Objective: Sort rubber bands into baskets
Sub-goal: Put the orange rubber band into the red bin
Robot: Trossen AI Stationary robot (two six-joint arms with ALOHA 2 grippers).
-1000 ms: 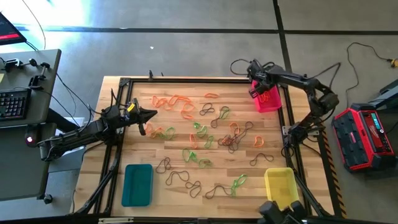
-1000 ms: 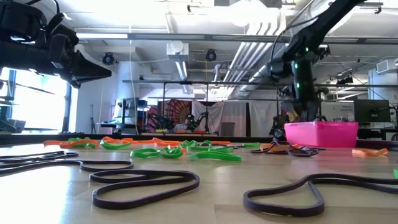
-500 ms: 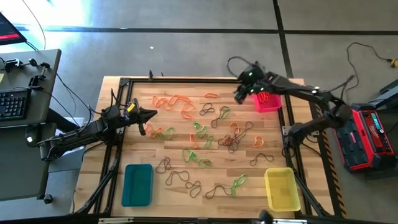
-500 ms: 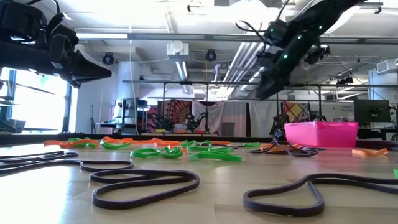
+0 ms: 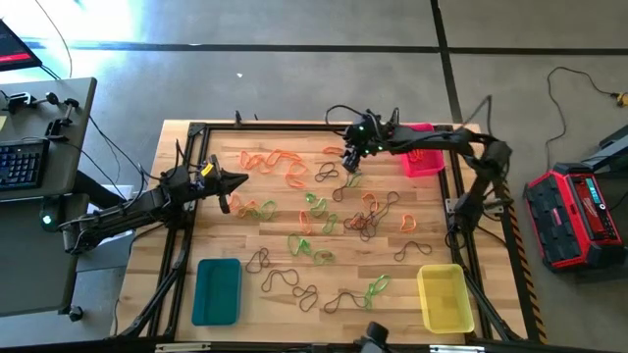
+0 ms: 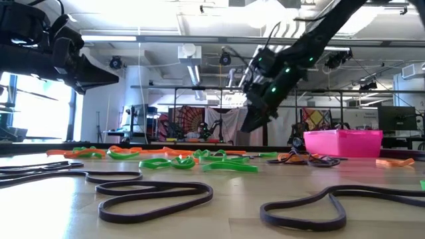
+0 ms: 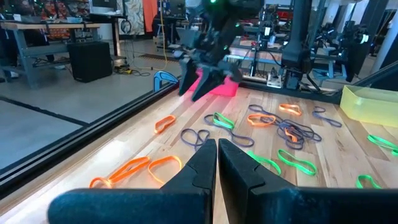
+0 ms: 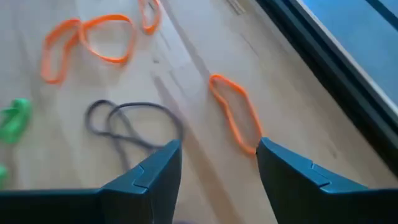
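Over the far middle of the wooden table (image 5: 226, 240), we see the right gripper (image 5: 350, 157) hanging with its two dark fingers spread wide and nothing between them. Just ahead of its fingertips lies a single thin orange rubber loop (image 8: 235, 118), flat on the boards, closest to one finger; off to the other side of the gap sits a dark brown looped rubber band (image 8: 127, 124), and farther out from the gripper lie two more orange bands (image 8: 93, 40) and a scrap of bright green band (image 8: 13, 118). Behind this gripper, along its own arm, stands the small pink-red rectangular plastic basket (image 5: 424, 162) near the table's far right edge, with orange bands inside it.

The left gripper (image 5: 238, 180) waits above the table's left side, its fingers pressed together on nothing. Right in front of its tips lie orange bands (image 7: 140, 167), and beyond them a scatter of green, dark and orange loops (image 7: 273, 127).

The teal rectangular plastic basket (image 5: 217, 290) sits at the near left and the yellow rectangular plastic basket (image 5: 444, 296) at the near right, both well apart from either gripper. The remaining loose bands (image 5: 324, 230) are strewn across the table's middle and near part.
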